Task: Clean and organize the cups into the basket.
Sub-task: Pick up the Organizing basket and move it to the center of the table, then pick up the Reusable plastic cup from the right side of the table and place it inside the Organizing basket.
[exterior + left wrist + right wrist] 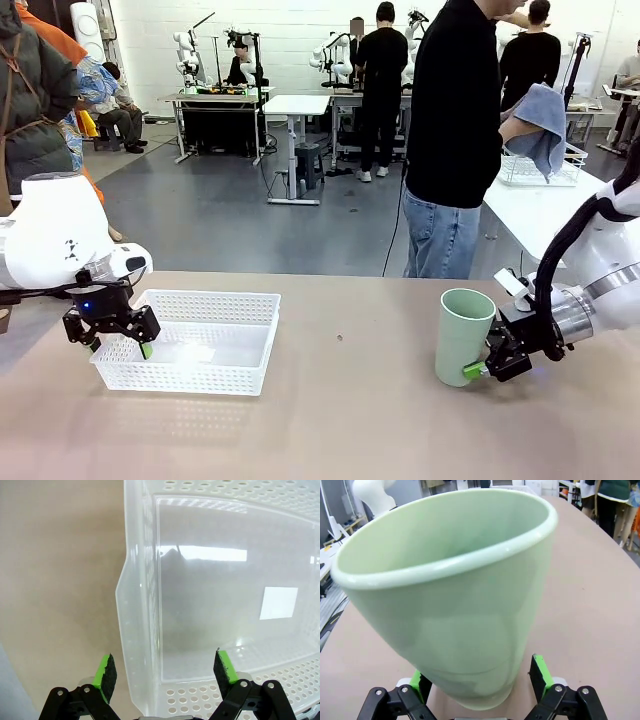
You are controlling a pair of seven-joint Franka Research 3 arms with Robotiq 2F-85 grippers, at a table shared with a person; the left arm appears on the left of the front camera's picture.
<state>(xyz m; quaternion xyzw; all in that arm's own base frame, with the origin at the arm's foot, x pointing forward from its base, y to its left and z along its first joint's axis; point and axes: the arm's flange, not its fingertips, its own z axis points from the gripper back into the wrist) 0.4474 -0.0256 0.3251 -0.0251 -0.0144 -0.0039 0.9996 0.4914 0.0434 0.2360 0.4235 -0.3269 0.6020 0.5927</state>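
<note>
Brown matte tabletop (pixel 340 430) spreads across the bottom of the front view, and both arms are down low over it. At lower left of that view sits the shallow white plastic basket with lattice sides (pixel 190 376), nothing inside it but glare on its floor. The left gripper (pixel 120 348) hangs over the basket's left end with its jaws spread wide. In the left wrist view, the left gripper (pixel 165 672) straddles the side wall of the basket (pixel 142 605). One green pad is over bare table at lower left and the other over the basket's inside at lower right, and neither visibly touches the plastic.

At lower right of the front view, the pale mint green tapered cup (pixel 463 335) stands mouth up on the table, well apart from the basket. The right gripper (pixel 478 368) is low beside its base. In the right wrist view, the right gripper (pixel 480 680) has its jaws spread either side of the foot of the cup (pixel 455 595). The pad at lower right stands clear of it, while the other is partly hidden behind the cup.

Across the table, at upper right, a person in a black top and jeans (pixel 455 110) holds a blue-grey cloth (pixel 542 125) above a white wire rack (pixel 540 172).
</note>
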